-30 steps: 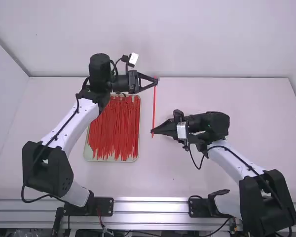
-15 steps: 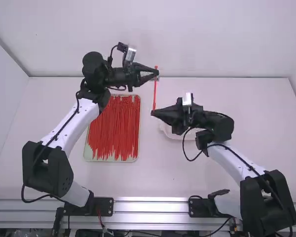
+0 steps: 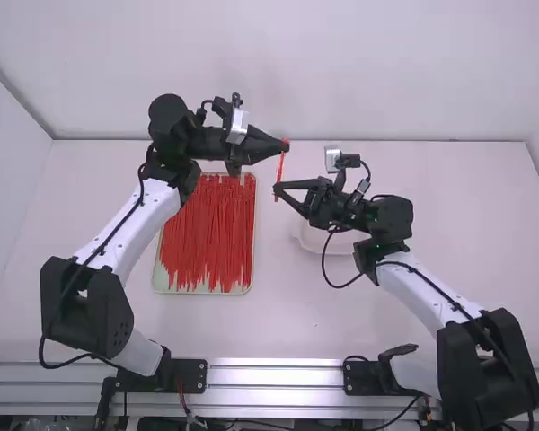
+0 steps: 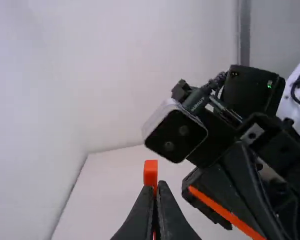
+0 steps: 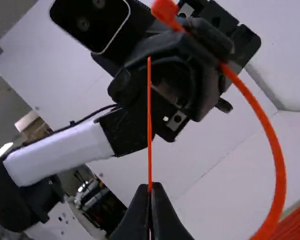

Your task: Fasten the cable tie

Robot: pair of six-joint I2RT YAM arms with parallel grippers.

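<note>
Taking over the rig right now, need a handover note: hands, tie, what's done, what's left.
Left hand: shut on the cable tie just below its head.
Right hand: shut on the tie's thin tail.
The tie bows in a curve between the two hands. Spare ties lie in the tray.
Done: one tie lifted, both ends gripped.
Left: feed the tail through the head and pull tight.
</note>
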